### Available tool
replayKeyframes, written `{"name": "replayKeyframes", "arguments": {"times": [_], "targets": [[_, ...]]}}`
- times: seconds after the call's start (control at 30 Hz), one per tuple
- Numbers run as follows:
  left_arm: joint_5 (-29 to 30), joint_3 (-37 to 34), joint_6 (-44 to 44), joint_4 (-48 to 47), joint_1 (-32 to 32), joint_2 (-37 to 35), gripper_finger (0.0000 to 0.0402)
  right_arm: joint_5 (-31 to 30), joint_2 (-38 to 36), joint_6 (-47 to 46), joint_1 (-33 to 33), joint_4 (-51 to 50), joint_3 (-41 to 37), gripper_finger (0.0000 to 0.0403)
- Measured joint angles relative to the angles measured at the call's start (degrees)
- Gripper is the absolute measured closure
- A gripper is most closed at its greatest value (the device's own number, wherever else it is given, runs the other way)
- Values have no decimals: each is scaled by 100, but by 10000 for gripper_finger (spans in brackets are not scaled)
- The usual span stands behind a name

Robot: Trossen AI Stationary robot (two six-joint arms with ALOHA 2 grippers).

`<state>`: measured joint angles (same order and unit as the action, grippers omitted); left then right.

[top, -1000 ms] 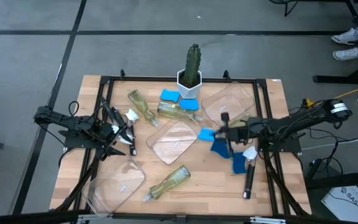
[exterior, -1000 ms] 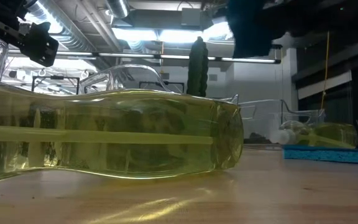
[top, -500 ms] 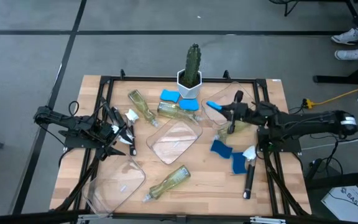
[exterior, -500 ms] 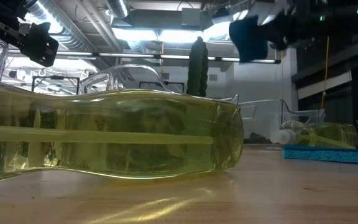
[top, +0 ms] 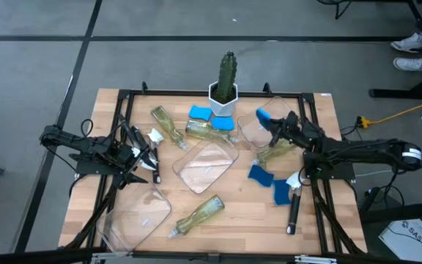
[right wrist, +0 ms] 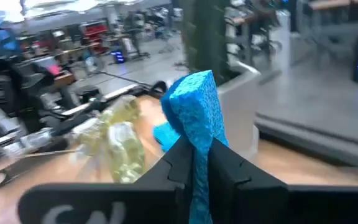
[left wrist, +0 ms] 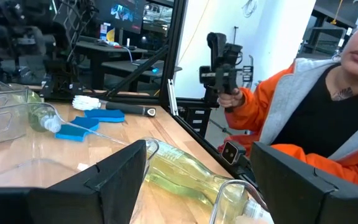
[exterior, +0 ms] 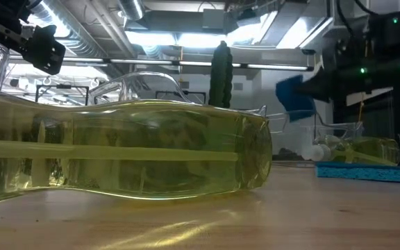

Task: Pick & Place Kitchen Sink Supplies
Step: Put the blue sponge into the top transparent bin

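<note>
Nearest the table's front edge, a clear bottle of yellow-green liquid [top: 200, 214] lies on its side beside a clear shallow tray [top: 138, 218]. At the front right lie a black-handled brush [top: 293, 209] and two blue sponges [top: 269, 183]. The left gripper [top: 146, 157] waits at the left side, fingers spread wide and holding nothing. The right gripper [top: 273, 125] is clamped on a bright blue sponge [top: 264, 116], held in the air over the far right tray [top: 269, 117]. Behind stands a cactus in a white pot [top: 224, 84], with two more sponges [top: 211, 117] and two bottles [top: 185, 126] beside it.
</note>
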<state>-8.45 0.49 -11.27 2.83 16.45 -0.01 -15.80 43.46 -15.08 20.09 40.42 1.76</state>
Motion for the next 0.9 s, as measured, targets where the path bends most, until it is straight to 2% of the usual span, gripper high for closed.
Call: {"name": "replayKeyframes", "arguments": {"times": [0.1,0.27,0.8,0.9], "targets": [[0,0,0,0,0,0,121,-240,2,-266,86,-8,-139,377],[2,0,0,-1,0,0,121,-266,2,-267,110,2,-147,381],[0,0,0,-2,0,0,121,-270,232,-122,284,-2,-145,357],[0,0,0,-2,0,0,121,-270,257,-131,284,-2,-145,341]]}}
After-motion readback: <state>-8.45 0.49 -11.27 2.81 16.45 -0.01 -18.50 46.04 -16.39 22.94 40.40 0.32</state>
